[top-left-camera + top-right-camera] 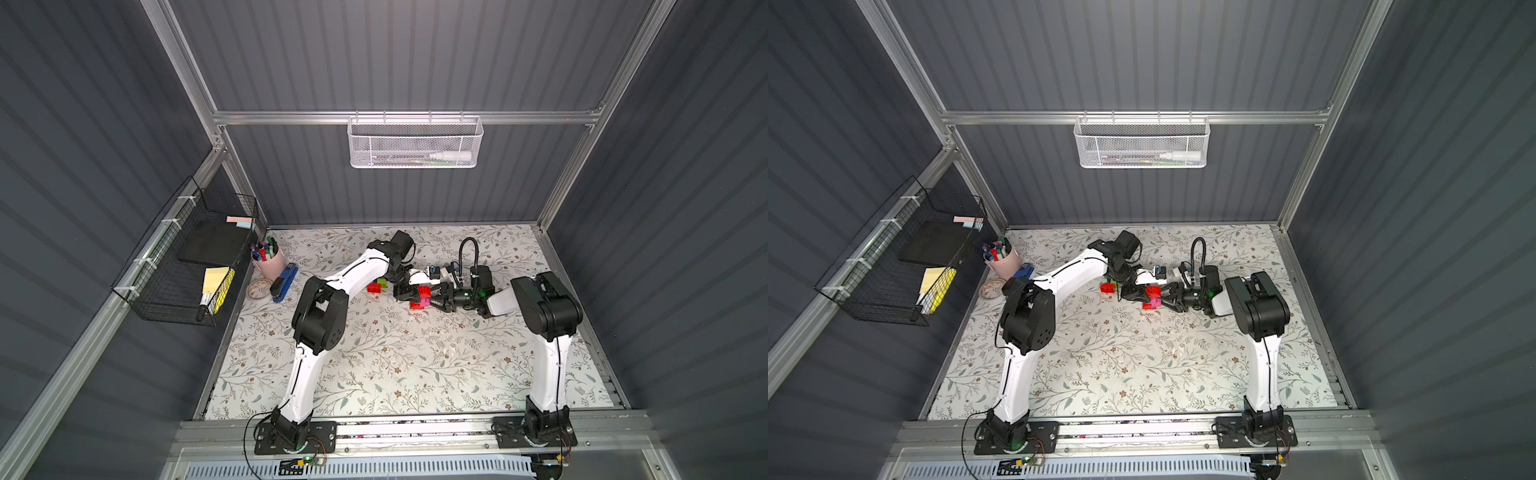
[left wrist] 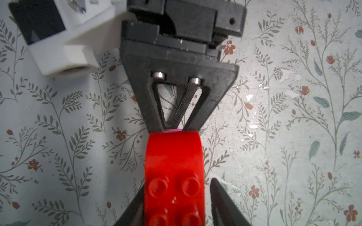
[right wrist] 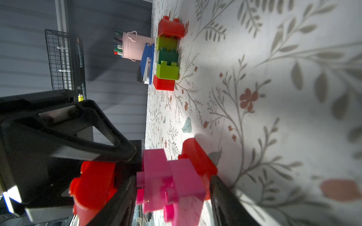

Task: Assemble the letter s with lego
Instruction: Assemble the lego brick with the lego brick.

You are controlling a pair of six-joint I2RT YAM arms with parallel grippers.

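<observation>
At centre | right fingers [image 3: 225, 197] grasp pink lego [image 3: 176, 180]; left fingers [image 2: 223, 207] slack around red brick [image 2: 174, 162] | brick stack [image 3: 167, 54] beyond

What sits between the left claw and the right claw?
The red-and-pink lego cluster fills the gap between left claw and right claw, seen in both top views.

Mid floral-patterned tabletop [image 1: 374, 365]: red-and-pink studded plastic brick cluster [image 1: 424, 301] sits between left gripper [image 1: 411, 295], on its left, and right gripper [image 1: 433, 298], on its right. Left of these, apart: red, lime and dark green plastic brick stack [image 1: 376, 286]. Far-left edge: pink metal pen pail [image 1: 270, 261]; blue stapler [image 1: 284, 282] and tape roll [image 1: 257, 289] lie just before it.
</observation>
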